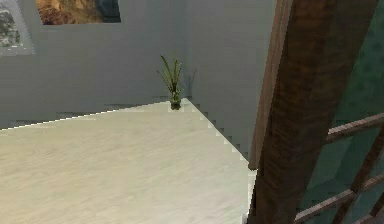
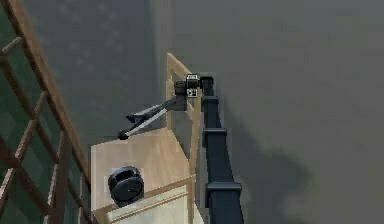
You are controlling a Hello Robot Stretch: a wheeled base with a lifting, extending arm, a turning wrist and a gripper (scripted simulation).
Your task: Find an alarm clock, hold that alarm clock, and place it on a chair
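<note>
A light wooden chair [image 2: 160,158] stands against the grey wall in the arm side view, its backrest upright behind the seat. A round dark alarm clock [image 2: 125,185] lies on the front left of the seat. The dark arm rises along the chair's right side. From its far end the gripper [image 2: 127,132] reaches left past the backrest, and its thin fingers [image 2: 150,115] slant down above the seat's back edge. Only grey wall lies behind the fingertips, so the gripper holds nothing. The clock sits below them, apart.
A dark wooden post with rails [image 1: 305,110] takes up the forward view's right, and the same railing [image 2: 40,130] slants down the arm side view's left. A small potted plant [image 1: 173,85] stands in the far corner. Two pictures [image 1: 78,10] hang on the wall. Pale floor [image 1: 110,165] lies ahead.
</note>
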